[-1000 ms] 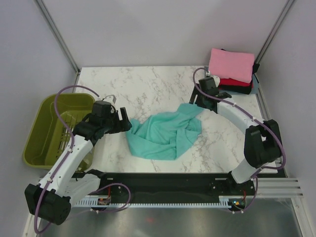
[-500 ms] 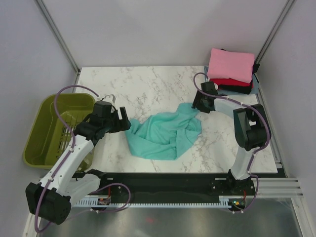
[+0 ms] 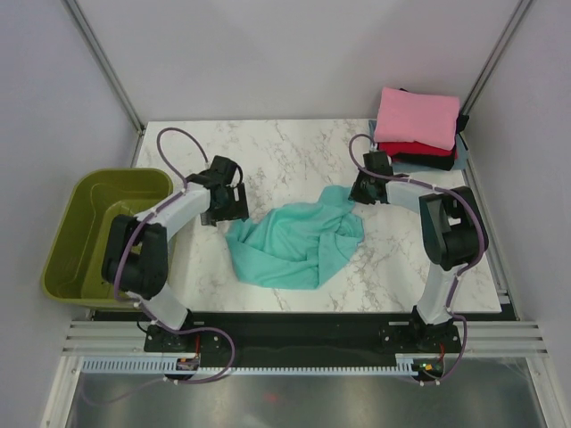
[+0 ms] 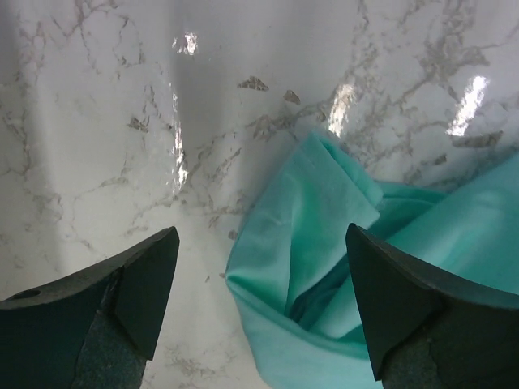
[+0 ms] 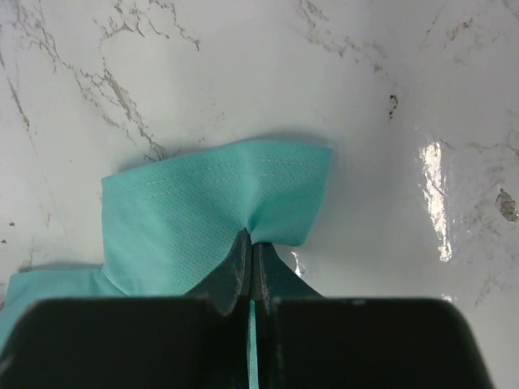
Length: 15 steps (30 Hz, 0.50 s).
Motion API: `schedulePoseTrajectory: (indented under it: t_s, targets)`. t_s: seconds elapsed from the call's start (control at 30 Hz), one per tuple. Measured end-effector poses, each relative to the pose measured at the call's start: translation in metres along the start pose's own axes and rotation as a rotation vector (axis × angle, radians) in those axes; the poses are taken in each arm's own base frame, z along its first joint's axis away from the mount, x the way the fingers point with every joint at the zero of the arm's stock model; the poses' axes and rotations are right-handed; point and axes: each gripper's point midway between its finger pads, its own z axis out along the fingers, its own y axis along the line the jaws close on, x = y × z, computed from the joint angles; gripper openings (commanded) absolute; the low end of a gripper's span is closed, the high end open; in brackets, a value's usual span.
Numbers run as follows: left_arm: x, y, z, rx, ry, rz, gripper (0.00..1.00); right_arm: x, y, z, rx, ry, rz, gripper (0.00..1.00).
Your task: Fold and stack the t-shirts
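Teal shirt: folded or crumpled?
Crumpled. The teal shirt lies in an uneven, creased heap; the right gripper is shut on one hemmed edge, and the left gripper is open over another corner.

The left arm point(image 3: 174, 209) and right arm point(image 3: 412, 189) share white tubular links between bulky black joint housings point(image 3: 451, 239). A purple cable point(image 3: 171, 141) loops off each, arching toward 12 o'clock. The left pincer point(image 4: 261, 235) has dark, matte, wedge-shaped fingers point(image 4: 122, 284). The right pincer point(image 5: 250, 247) matches, on a black block.
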Motion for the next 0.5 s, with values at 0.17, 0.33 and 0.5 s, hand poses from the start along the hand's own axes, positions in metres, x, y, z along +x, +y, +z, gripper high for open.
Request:
schedulePoseTrajectory:
  t_s: [0.17,0.33,0.5]
  targets:
    - [0.012,0.001,0.036,-0.052,0.088,-0.023,0.82,0.003,0.005,-0.001,-0.036,0.01,0.0,0.0]
    - [0.01,-0.008,0.043,-0.019,0.088,-0.063,0.04,0.005,0.009,-0.002,-0.061,0.021,-0.004,0.0]
    - [0.005,-0.019,0.038,0.037,0.073,-0.071,0.02,0.003,0.012,-0.007,-0.083,0.017,-0.009,0.0]
